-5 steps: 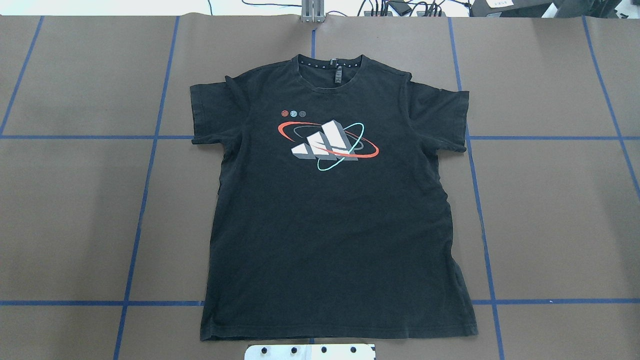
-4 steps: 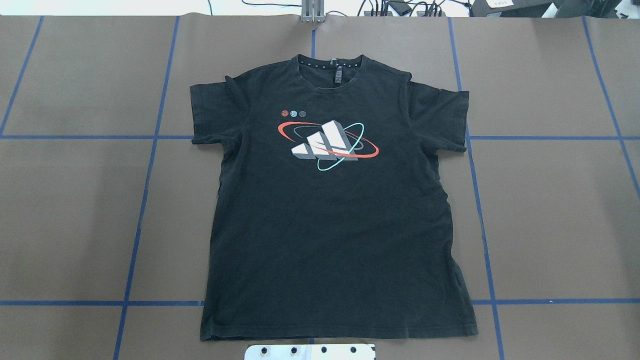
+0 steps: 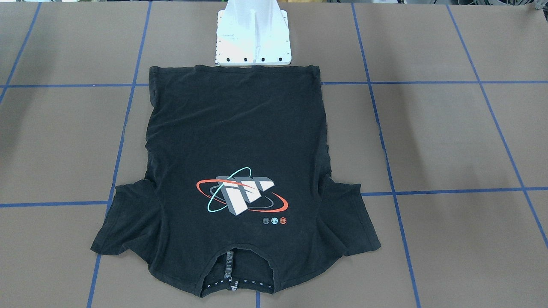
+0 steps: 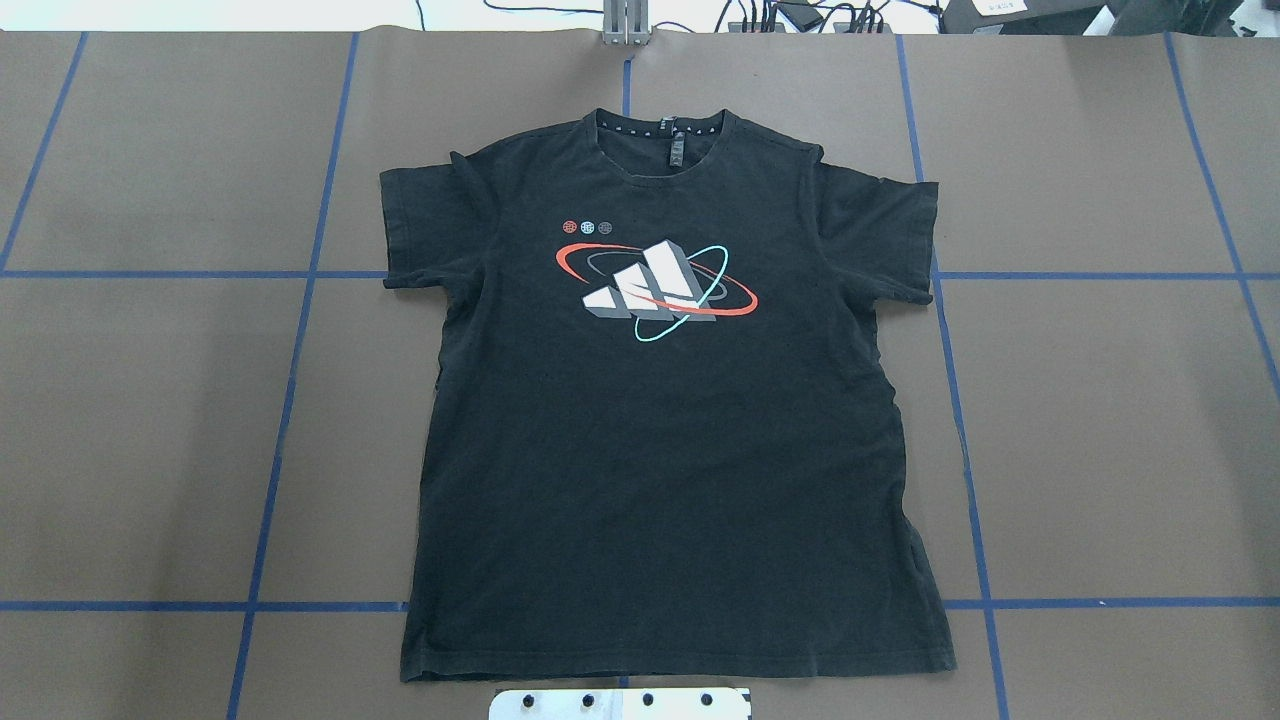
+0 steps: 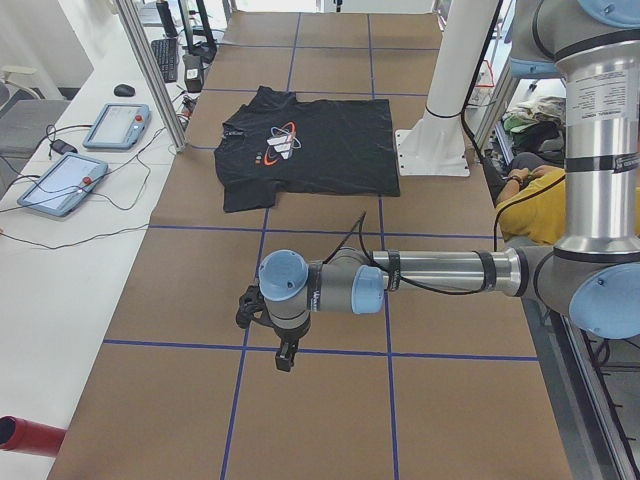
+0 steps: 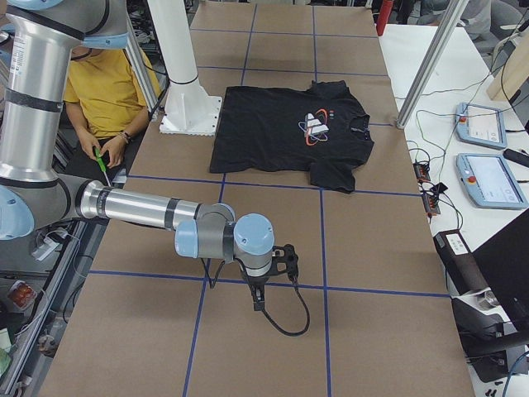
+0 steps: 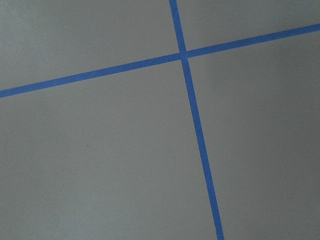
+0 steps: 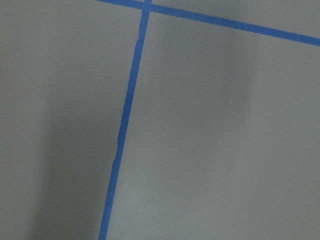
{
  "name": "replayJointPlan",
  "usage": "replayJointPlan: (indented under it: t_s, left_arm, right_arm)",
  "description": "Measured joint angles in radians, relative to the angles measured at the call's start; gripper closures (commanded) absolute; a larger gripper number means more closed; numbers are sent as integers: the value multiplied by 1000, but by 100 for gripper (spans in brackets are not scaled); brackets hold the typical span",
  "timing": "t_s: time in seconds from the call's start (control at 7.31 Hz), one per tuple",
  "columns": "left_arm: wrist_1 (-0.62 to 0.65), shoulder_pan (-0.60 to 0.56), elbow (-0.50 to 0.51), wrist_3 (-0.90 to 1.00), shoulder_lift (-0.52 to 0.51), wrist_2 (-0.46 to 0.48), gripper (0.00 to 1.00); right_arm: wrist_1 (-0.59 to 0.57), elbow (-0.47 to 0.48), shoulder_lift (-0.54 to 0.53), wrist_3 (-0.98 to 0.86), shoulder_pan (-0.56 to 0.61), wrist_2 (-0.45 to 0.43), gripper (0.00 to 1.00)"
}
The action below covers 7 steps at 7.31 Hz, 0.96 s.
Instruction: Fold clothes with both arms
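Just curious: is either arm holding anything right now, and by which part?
The T-shirt lies flat, unheld; left pincer and right pincer hang far from it.

No visible change in the overhead view — T-shirt without any shift, fold or new crease.

We log a brown table gridded with blue tape, a white bolted mount standing on it, a tablet near a second tablet on the white bench, and a yellow-shirted person seated.
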Motion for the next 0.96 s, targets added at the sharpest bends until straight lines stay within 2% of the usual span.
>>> replayJointPlan:
  t_s: [0.27, 0.55, 0.68, 0.96]
  left_arm:
    - [-21, 0, -22, -1, 0, 2, 0]
    - [-105, 0, -43, -8, -17, -1, 0]
    - [-190, 1, -51, -10, -32, -1, 0]
    - [-464, 2, -54, -77, -79, -1, 0]
  right_arm:
    - [132, -37, 1, 7, 0, 2, 0]
    - [249, -34, 11, 34, 0, 7, 0]
    - [269, -10, 27, 82, -1, 12, 0]
    - [275, 15, 105, 165, -18, 23, 1]
